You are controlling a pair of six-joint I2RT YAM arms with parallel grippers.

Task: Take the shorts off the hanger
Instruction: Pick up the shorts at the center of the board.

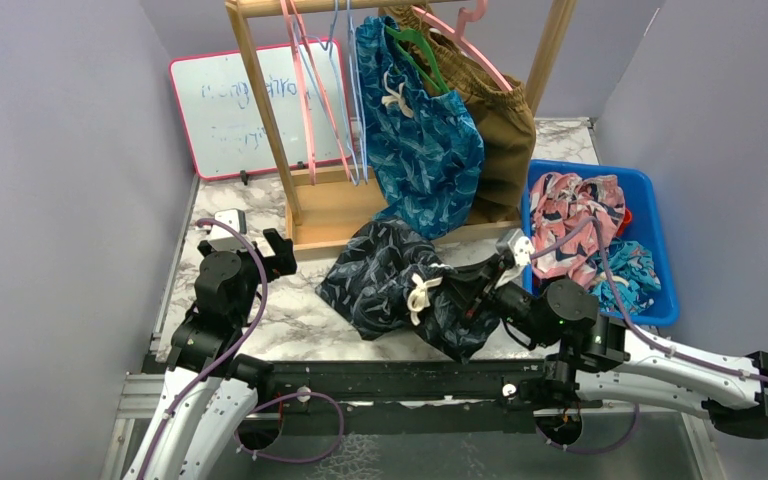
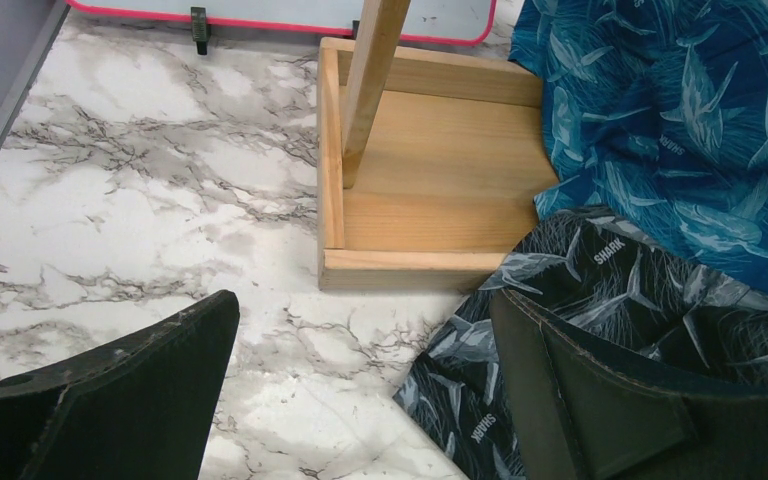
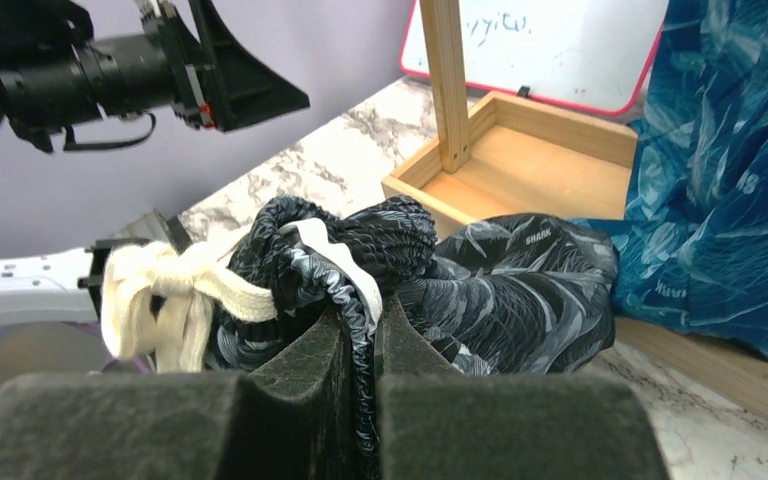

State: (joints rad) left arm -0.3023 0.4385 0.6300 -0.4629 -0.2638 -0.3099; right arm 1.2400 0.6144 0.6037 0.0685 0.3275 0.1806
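Black shorts (image 1: 395, 280) are held up above the marble table (image 1: 290, 325), near side of the wooden rack base (image 1: 325, 215), off any hanger. Right gripper (image 1: 472, 293) is clenched on the waistband of the black shorts (image 3: 520, 290), fabric pinched between its pads (image 3: 300, 360). White drawstring (image 3: 175, 290) bunches left of the pinch. Left gripper (image 2: 360, 390) is released, jaws wide apart, holding nothing, hovering over bare table left of the black shorts. Its right finger (image 2: 600, 400) sits over the shorts' edge; it isn't touching them.

Blue shorts (image 1: 425, 150) hang on a green hanger (image 1: 415, 50) from the rack, hem draping to the base. Brown shorts (image 1: 500, 120) hang behind them on a pink hanger (image 1: 460, 45). Pink shorts (image 1: 575, 215) lie in the blue bin (image 1: 665, 250) at right. Whiteboard (image 1: 235, 110) leans far left.
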